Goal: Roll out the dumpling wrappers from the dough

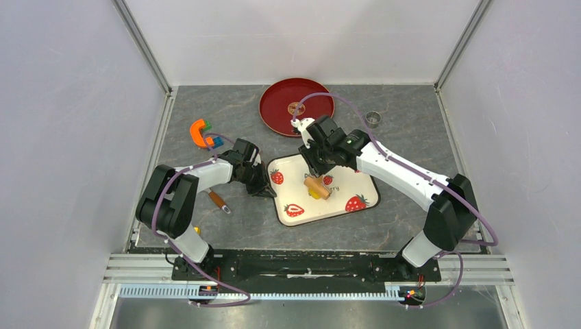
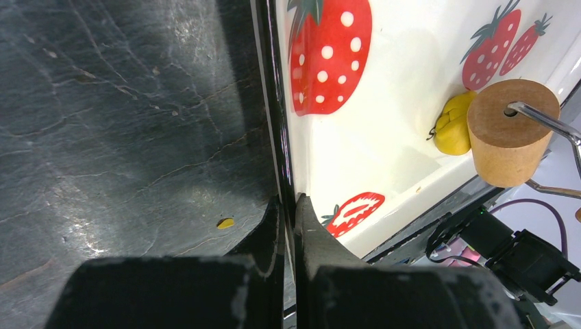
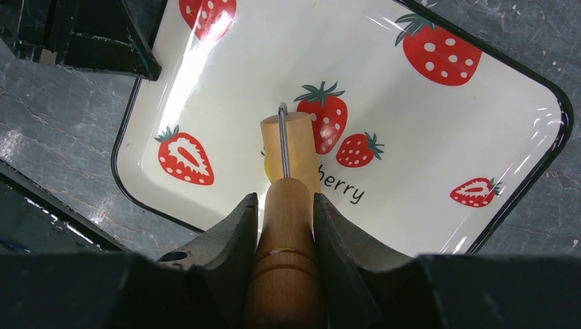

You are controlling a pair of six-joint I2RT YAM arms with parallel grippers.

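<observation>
Two grippers busy: my left gripper (image 2: 289, 202) is pinching the tray (image 2: 397, 82) rim tight, my right gripper (image 3: 284, 202) is clamping the roller (image 3: 301, 151), flattening dough (image 2: 452, 127) mid-tray; next stroke's probably needing even pressure.

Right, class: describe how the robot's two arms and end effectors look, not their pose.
The left arm and right arm have white link shells and bulky black joints. A purple cable loops along each. The left end effector and right end effector have matte black, wedge-shaped fingers.
</observation>
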